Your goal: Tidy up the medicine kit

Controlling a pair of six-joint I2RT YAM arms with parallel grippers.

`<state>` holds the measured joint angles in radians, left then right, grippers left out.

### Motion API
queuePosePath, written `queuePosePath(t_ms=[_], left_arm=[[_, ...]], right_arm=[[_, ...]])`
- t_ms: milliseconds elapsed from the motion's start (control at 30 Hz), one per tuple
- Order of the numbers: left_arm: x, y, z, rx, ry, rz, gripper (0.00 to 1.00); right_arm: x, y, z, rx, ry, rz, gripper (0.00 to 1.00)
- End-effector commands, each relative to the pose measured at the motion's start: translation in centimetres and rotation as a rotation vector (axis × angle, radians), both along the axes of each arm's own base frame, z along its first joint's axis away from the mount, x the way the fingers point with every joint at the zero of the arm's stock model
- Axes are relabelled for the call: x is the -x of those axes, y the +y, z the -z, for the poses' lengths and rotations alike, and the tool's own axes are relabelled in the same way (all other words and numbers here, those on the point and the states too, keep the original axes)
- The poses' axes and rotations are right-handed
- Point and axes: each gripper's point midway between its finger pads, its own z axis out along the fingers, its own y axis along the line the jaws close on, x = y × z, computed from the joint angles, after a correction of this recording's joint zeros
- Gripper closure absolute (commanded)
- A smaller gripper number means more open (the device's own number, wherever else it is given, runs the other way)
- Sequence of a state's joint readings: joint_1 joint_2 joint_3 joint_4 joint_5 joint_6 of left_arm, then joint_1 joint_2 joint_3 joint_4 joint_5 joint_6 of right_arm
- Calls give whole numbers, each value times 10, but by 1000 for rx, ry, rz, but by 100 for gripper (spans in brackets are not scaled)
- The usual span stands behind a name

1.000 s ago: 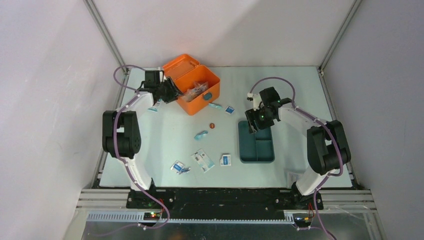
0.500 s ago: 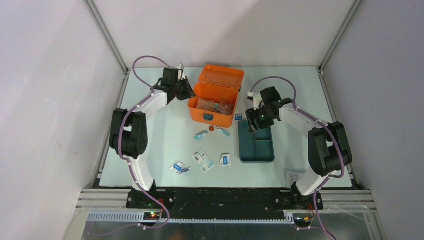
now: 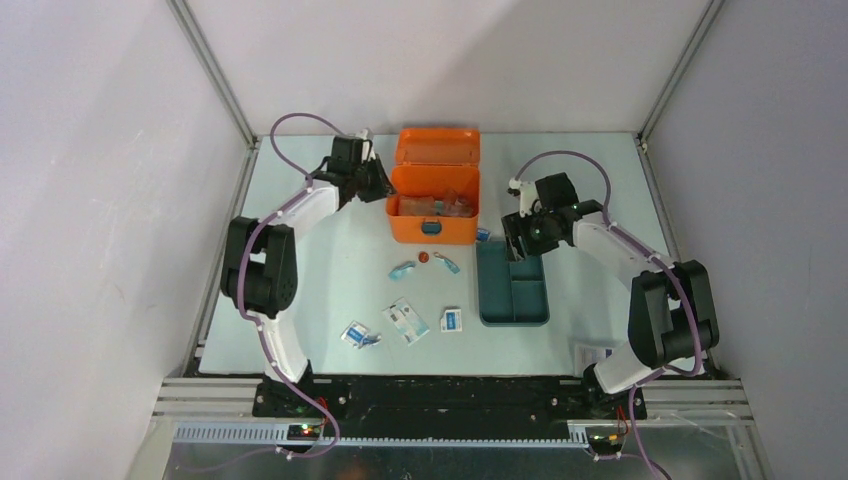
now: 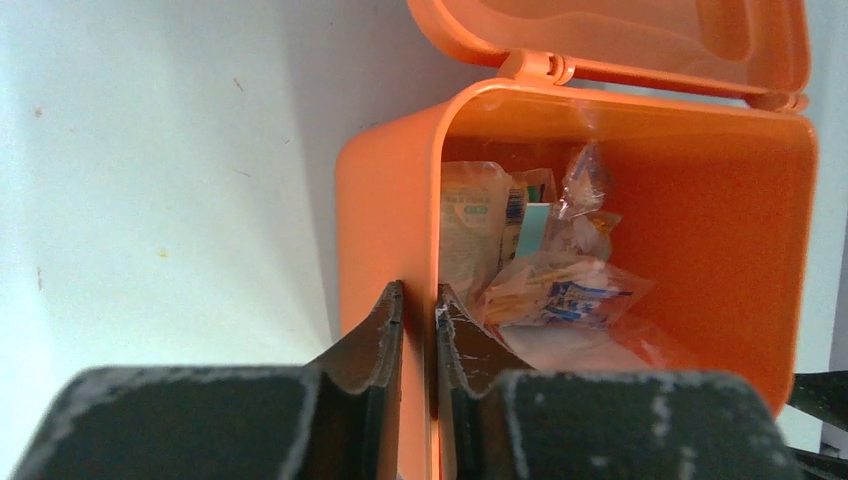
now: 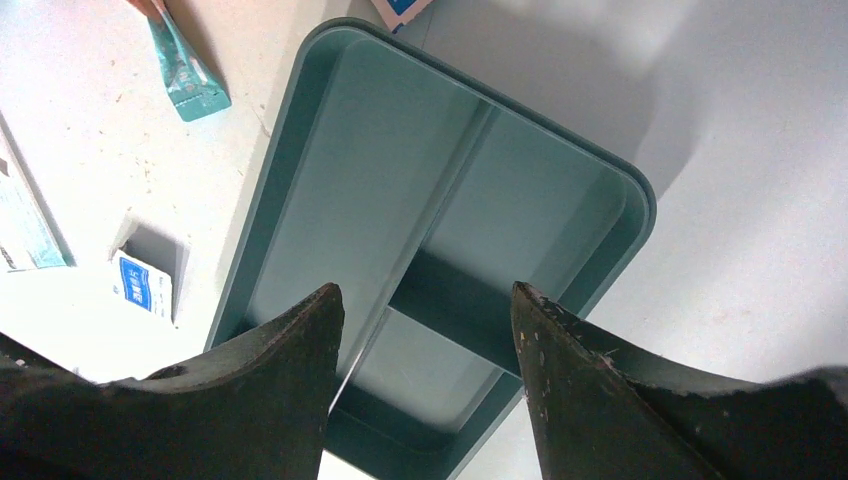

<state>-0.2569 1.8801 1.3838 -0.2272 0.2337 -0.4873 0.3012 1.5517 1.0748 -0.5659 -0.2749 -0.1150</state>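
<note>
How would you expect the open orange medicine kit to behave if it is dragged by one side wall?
The medicine kit looks like rigid moulded plastic, so it should slide rather than flex. Pinched by the left gripper on one thin wall, it may swivel. Its open lid could swing.
</note>
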Motion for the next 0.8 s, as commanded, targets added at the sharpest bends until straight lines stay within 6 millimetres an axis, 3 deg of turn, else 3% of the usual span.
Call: queuePosePath(t_ms=[0, 167, 300, 600, 767], left_arm=[[-14, 8, -19, -18, -32, -65, 100], [-35, 13, -35, -13, -74, -112, 100], [-48, 2, -40, -11, -98, -98, 100], [-64, -49, -33, -75, -151, -10, 100], [-54, -68, -25, -88, -148, 52, 100]], right_arm=[[-4, 5, -5, -25, -26, -4, 34], [-3, 9, 0, -29, -14, -17, 34], [-2, 12, 1, -40, -9, -34, 34], [-2, 9, 0, -33, -13, -28, 34], [-2, 7, -3, -30, -22, -27, 34]])
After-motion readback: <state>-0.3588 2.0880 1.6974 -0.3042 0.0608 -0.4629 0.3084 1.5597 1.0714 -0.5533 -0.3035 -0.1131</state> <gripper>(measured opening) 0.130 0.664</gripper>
